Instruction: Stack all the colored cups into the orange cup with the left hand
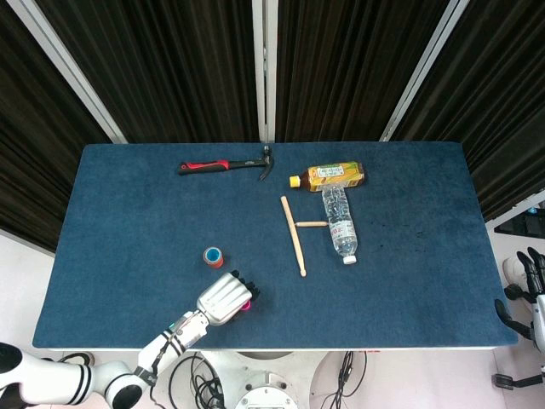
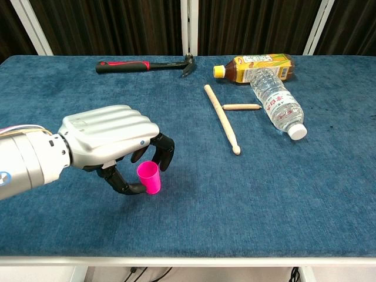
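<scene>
A pink cup (image 2: 148,177) stands upright on the blue table (image 2: 264,200) near the front edge. My left hand (image 2: 111,141) wraps it: the thumb (image 2: 124,187) presses its left side and the curled fingers (image 2: 163,151) reach its far rim. From the head view only a sliver of the pink cup (image 1: 246,303) shows beside the left hand (image 1: 223,297). The orange cup (image 1: 213,256), blue inside, stands just beyond the hand; in the chest view the hand hides it. My right hand (image 1: 530,281) hangs off the table at the far right, holding nothing.
A red-handled hammer (image 1: 226,164) lies at the back. A tea bottle (image 1: 332,175) and a water bottle (image 1: 341,221) lie on their sides at centre right. Beside them lie a long drumstick (image 1: 294,234) and a short stick (image 1: 312,224).
</scene>
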You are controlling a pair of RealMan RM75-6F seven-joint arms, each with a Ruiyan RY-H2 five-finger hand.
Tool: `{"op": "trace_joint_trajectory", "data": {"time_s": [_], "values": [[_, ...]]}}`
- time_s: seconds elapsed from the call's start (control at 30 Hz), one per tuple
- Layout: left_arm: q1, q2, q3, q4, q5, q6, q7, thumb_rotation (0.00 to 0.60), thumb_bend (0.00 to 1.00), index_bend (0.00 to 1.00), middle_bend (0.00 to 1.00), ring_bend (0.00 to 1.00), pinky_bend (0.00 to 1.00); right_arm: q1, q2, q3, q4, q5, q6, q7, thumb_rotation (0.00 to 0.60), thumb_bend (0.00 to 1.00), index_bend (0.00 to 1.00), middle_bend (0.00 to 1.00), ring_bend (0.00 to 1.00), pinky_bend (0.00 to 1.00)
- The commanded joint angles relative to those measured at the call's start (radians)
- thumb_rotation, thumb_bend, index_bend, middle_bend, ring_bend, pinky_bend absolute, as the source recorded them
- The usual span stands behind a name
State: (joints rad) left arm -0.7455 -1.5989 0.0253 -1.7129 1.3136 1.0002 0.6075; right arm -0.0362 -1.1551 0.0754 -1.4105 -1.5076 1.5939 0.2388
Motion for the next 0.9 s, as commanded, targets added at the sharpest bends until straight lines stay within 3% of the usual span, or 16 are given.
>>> {"op": "trace_joint_trajectory", "data": {"time_s": [0.03, 0.5, 0.77, 0.9], "values": [[0.001, -0.003, -0.003, 0.006, 0.001, -0.004, -0.005, 0.6, 0.27, 0.47, 0.47, 0.56, 0.44, 0.001, -0.001, -0.001, 0.0, 0.0, -0.002, -0.002, 0.6, 0.25, 0.0, 0.0, 0.0, 0.0], [0.005, -0.015, -0.024, 0.028, 0.011, -0.006, -0.031, 0.6, 0.3, 0.5, 0.51, 0.59, 0.47, 0.003, -0.004, 0.0, 0.01, 0.008, -0.013, 0.005, 0.6, 0.25, 0.0, 0.0, 0.0, 0.0], [0.013, 0.073, -0.053, -0.076, 0.015, 0.03, -0.02, 0.6, 0.3, 0.51, 0.51, 0.59, 0.47, 0.002, -0.003, 0.002, 0.01, 0.005, -0.007, 0.01, 0.6, 0.26, 0.0, 0.0, 0.0, 0.0], [0.017, 0.143, -0.093, -0.126, -0.004, 0.064, 0.001, 0.6, 0.3, 0.51, 0.51, 0.59, 0.47, 0.002, -0.003, 0.001, 0.006, 0.0, -0.005, 0.006, 0.6, 0.25, 0.0, 0.0, 0.0, 0.0]]}}
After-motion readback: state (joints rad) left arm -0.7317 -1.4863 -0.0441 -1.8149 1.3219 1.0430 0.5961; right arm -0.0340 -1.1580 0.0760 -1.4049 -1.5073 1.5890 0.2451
